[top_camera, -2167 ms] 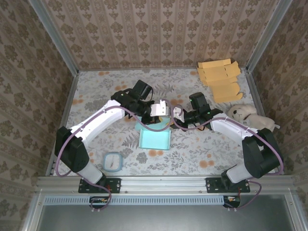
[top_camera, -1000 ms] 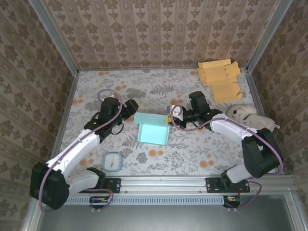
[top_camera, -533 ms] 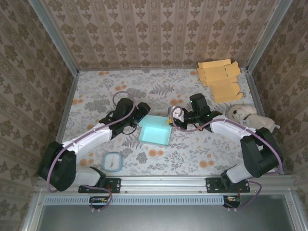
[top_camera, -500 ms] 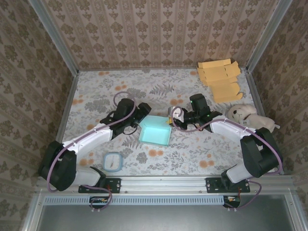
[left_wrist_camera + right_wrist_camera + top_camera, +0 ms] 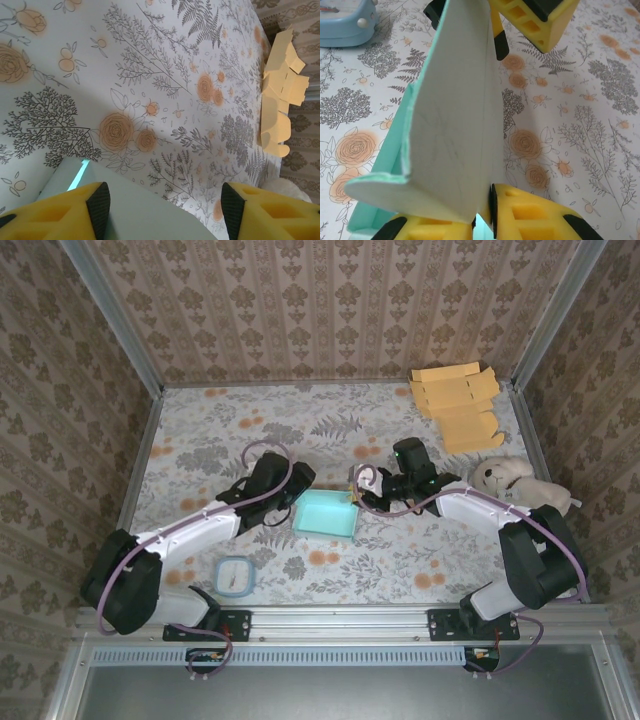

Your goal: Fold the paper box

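— Patterned wallpaper closed in the flowered table. Where was the paper box?
— Mid-table, between the two arms, well apart from the tan flat stack in the far right corner. It already looked like a shallow tray with its walls raised.
— So it was finished?
— I judged not. In the right wrist view one pale flap stood upright, not tucked down. That fold, and any closing, remained.
— And the tools?
— The left tool was wide open, straddling the box's left edge and clamping nothing I could see. The right tool sat nearly closed about the flap's bottom edge; whether it truly pinched it, I couldn't tell
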Available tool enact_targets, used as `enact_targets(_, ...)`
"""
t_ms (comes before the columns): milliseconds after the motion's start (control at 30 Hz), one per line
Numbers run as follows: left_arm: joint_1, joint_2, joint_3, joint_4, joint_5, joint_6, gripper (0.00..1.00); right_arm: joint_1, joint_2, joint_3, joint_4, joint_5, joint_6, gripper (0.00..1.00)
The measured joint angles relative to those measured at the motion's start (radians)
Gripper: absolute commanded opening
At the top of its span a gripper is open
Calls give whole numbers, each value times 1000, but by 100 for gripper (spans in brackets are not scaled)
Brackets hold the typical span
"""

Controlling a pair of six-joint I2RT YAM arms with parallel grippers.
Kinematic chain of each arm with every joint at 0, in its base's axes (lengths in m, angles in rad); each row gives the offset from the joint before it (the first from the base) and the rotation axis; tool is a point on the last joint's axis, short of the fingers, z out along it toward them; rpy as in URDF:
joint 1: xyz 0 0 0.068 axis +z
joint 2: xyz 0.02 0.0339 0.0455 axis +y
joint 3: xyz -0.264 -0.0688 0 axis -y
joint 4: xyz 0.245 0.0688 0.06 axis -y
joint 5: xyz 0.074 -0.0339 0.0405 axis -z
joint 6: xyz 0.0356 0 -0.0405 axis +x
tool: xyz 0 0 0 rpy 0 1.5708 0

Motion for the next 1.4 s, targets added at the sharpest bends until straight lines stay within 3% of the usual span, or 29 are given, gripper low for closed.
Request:
enact_targets(333,-91,-43,-48,2,-107,-5,58,34,-20,0,-134,109,-23,39)
enact_targets(767,-199,-113,-129,-14,-211,-27,55,56,-134,0,-305,330,-29,48)
enact_targets(967,-226,-113,-137,-18,-246,-34,54,58,-168,-9,-309,504,28,48)
enact_targets(1133,-249,-113,-139,-18,-274,-34,54,58,-190,-13,-241,683,289,48)
enact_targets(1300,-262,-113,-158,-24,-301,-35,54,72,-241,-12,-192,772,760,49)
enact_targets(1400,-265,-114,-170,-37,-315,-39,54,142,-273,-45,-138,804,985,50)
